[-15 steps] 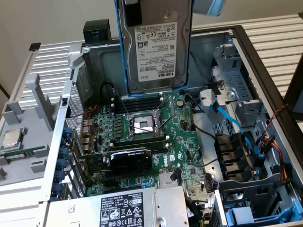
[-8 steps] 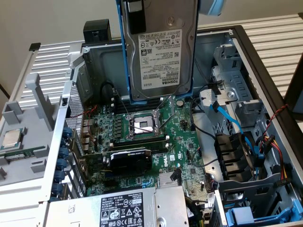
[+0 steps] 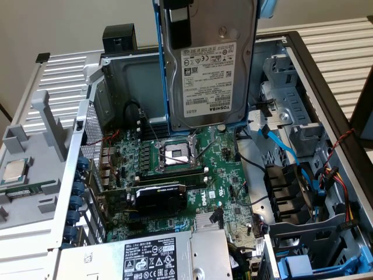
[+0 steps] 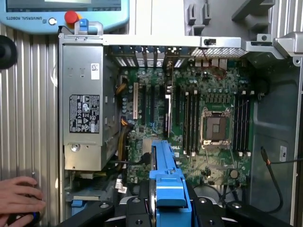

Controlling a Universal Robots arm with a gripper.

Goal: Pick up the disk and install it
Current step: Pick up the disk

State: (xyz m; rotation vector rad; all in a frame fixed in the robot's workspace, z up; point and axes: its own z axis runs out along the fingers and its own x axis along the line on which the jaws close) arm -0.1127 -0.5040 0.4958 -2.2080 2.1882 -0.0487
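Note:
The disk [image 3: 211,70], a silver-grey hard drive with a white Toshiba label in a blue plastic frame, hangs upright in the air over the back of the open computer case [image 3: 326,87]. My gripper [image 3: 180,26] is shut on its upper end, with one black finger across the labelled face. In the wrist view the disk's blue frame [image 4: 165,179] shows edge-on between my black fingers [image 4: 137,210], above the motherboard [image 4: 199,118]. The disk's lower edge is just over the board, near the empty processor socket [image 3: 178,154].
The grey power-supply box [image 3: 145,259] fills the case's near end, with a black graphics card [image 3: 160,195] beside it. Metal drive bays and blue cables [image 3: 291,116] lie at the exterior view's right. A processor chip [image 3: 14,170] rests on a grey plastic tray beside the case. A person's hand [image 4: 19,198] rests beside the case.

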